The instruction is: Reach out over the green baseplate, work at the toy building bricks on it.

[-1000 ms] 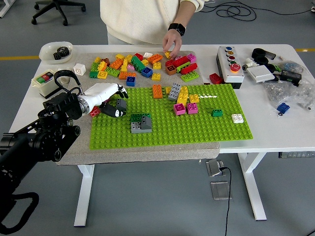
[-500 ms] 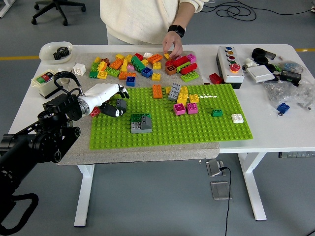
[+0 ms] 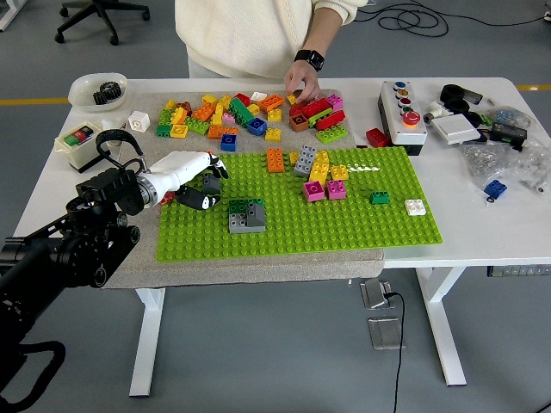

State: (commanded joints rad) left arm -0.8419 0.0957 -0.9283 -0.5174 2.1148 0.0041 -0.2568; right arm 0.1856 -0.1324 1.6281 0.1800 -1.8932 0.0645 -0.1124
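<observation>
Left hand: the left hand (image 3: 191,175) reaches in from nine o'clock and hangs over the left edge of the green baseplate (image 3: 293,225), set there so the bricks on that side lie within reach.
Fingers: the white fingers (image 3: 213,165) are loosely curled and a little apart; they hold nothing that can be seen.
Nearest brick work: a grey and green brick stack (image 3: 246,216) stands on the baseplate at about five o'clock from the hand, close by but apart from it.
Black piece: a small dark piece (image 3: 197,200) sits just under the hand on the plate's left edge; whether the hand touches it cannot be told.
Other builds: an orange brick (image 3: 275,160) and a grey, yellow and pink cluster (image 3: 320,175) stand toward twelve o'clock of the plate; a small green brick (image 3: 380,197) and a white brick (image 3: 416,206) sit toward three o'clock.
Loose supply: a pile of loose bricks (image 3: 241,114) lies beyond the plate's far edge, kept off the studs so the building area stays free.
Person: a person's hand (image 3: 301,83) picks among the red bricks at the pile's right end, seemingly sorting or choosing a piece.
Base: a grey mat (image 3: 138,262) underlies the plate on the white tabletop (image 3: 482,219), likely to stop it sliding.
Right arm: not seen.
Stage: judged early; the hand is placed, no brick gripped.
</observation>
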